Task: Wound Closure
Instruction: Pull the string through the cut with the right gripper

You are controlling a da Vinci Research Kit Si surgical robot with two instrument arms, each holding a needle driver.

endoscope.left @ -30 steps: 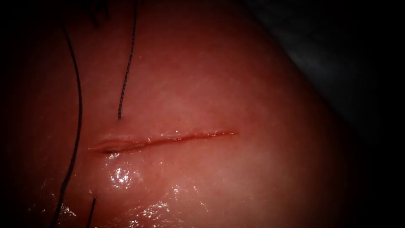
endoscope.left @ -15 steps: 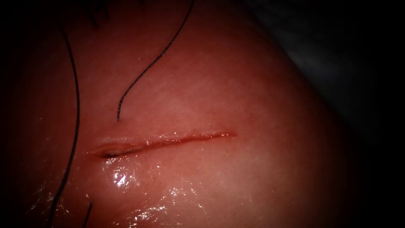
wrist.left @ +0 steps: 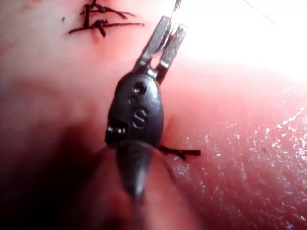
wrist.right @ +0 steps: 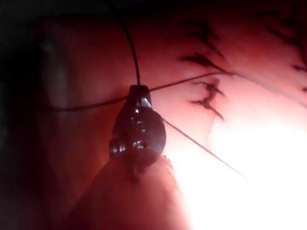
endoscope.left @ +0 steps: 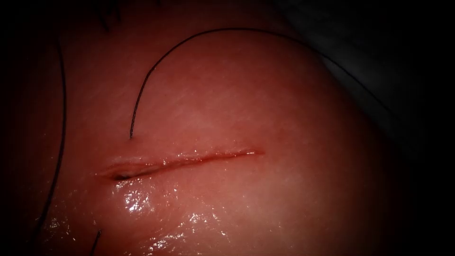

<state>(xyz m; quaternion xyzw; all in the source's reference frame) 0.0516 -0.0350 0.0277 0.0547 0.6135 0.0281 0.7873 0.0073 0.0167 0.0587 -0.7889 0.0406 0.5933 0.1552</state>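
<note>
I lose the thread (endoscope.left: 156,66) where it runs off the tissue (endoscope.left: 284,199) into the dark at far right. A second strand (endoscope.left: 59,142) at left is cut by the near edge. The right end effector (wrist.right: 139,92) hides whatever it pinches.

left tool (wrist.left: 165,38): fingers slightly apart, tips near thread | right tool (wrist.right: 139,93): fingers closed on thread

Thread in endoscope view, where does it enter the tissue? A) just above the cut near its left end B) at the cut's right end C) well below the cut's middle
A: the thread arcs down across the tissue and ends at a point just above the cut, near its left end.
</note>
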